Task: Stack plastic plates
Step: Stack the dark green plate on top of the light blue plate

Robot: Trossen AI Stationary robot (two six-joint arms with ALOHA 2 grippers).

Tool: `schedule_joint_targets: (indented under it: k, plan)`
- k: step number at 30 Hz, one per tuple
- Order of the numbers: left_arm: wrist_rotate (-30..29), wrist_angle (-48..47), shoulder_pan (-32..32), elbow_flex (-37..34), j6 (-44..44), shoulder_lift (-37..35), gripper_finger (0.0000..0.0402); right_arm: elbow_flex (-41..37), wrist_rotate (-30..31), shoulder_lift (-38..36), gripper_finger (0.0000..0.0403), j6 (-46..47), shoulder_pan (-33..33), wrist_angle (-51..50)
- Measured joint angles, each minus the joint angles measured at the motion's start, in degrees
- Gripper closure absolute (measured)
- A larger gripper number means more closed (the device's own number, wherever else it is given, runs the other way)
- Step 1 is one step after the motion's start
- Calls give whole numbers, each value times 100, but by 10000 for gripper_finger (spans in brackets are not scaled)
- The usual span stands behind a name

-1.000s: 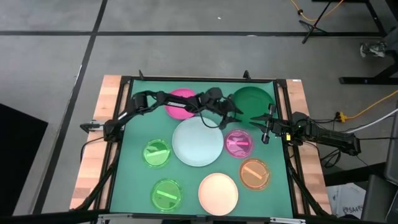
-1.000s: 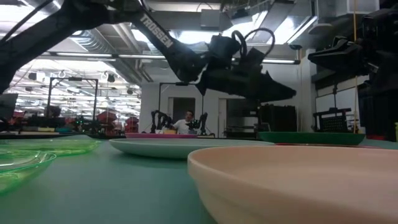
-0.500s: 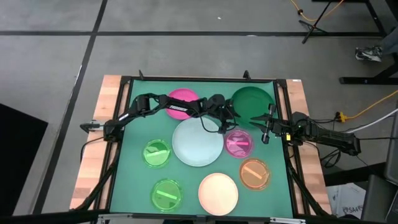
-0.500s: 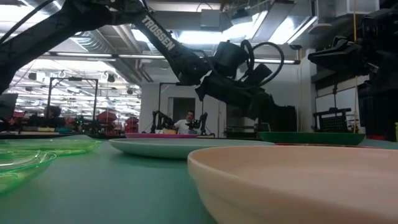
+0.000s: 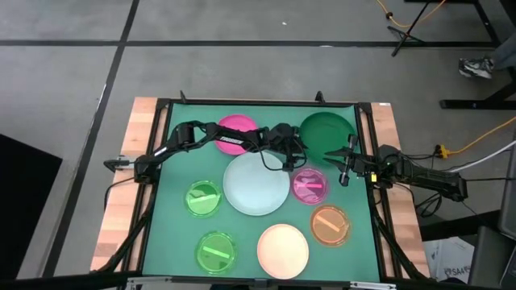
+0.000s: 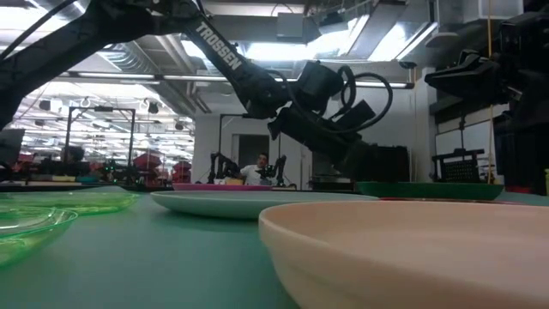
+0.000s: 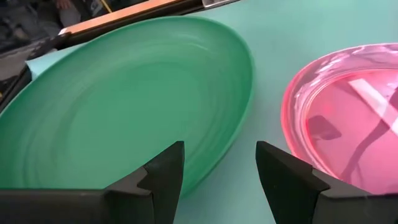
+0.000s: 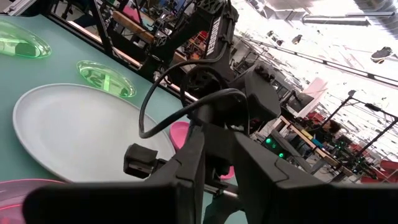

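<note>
Eight plates lie flat on the green mat. The dark green plate (image 5: pixel 330 127) is far right and the pink plate (image 5: pixel 234 133) far left of middle. The pale blue-white plate (image 5: pixel 256 185) is in the centre and the cream plate (image 5: pixel 283 248) near it. Two translucent green plates (image 5: pixel 203 198) (image 5: pixel 216 251) are on the left, with the magenta plate (image 5: pixel 310 185) and the orange plate (image 5: pixel 330 225) on the right. My left gripper (image 7: pixel 217 177) is open, tipped down over the dark green plate's near-left rim (image 7: pixel 214 158). One finger is over the plate, the other over the mat. My right gripper (image 5: pixel 340 161) waits at the right edge.
The black frame rail (image 5: pixel 258 102) runs around the mat. The magenta plate (image 7: pixel 348 112) lies close beside the dark green plate, a narrow strip of mat between them. The left arm (image 5: pixel 234 141) reaches across above the pink plate. A person (image 6: pixel 260 168) sits far behind the table.
My left gripper has stayed by the dark green plate. It has tipped from level to slanting down and dropped closer to that plate's rim. No plate has moved.
</note>
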Motion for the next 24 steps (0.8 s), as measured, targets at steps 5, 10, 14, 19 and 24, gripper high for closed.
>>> schedule_joint_targets:
  k: [5,10,14,19,24]
  plan:
    - [-65,-111,26,0,-21,0,208,0,0,2,327,1,1,-1]
    - [-211,-542,108,0,-42,23,208,0,0,0,327,0,2,-2]
    - [-216,-621,132,0,-42,59,208,0,0,1,327,1,0,-2]
    - [-239,-540,103,4,82,59,208,0,0,0,327,2,2,-2]
    - [-356,-657,82,2,394,59,208,0,0,1,327,1,2,-2]
